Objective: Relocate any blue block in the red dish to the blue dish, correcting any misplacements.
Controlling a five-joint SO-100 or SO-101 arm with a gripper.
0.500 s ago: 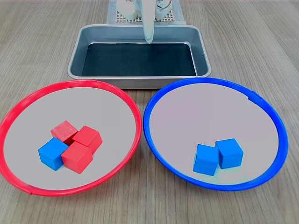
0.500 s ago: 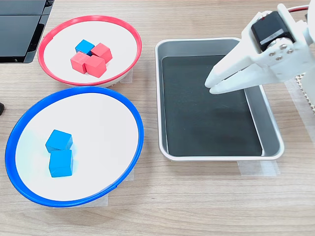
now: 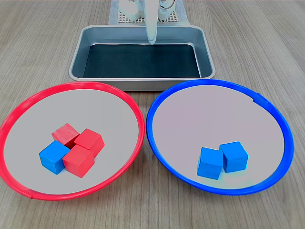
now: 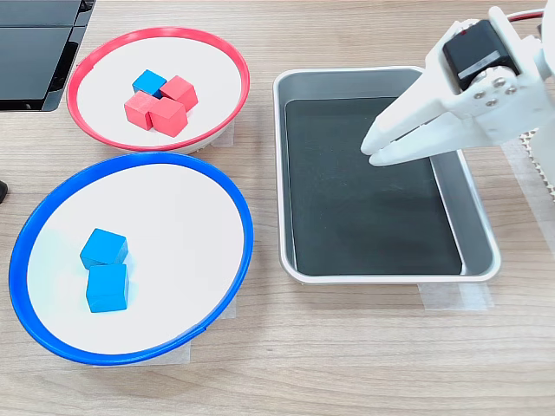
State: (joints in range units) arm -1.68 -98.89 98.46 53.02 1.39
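1. The claw (image 4: 375, 149) is hanging over the metal tray (image 4: 473, 264), its tips nearly together and gripping nothing; the approach seems not yet begun.
2. The blue block (image 3: 53, 156) is sitting in the red dish (image 3: 71, 86), touching the red cubes (image 3: 78, 160), so the next move is calling for a reach across and a careful pinch on its free sides.
3. Being a cube, it is showing no long axis; one corner is pointing toward the first exterior view's camera.
4. The blue dish (image 3: 157, 100) is already holding two blue cubes (image 3: 222, 159).

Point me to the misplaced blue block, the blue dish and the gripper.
blue block (image 3: 53, 157): first exterior view, on its top face, in the red dish.
blue dish (image 3: 157, 100): first exterior view, on its blue rim, upper left.
gripper (image 4: 371, 152): second exterior view, between the fingertips, over the metal tray.
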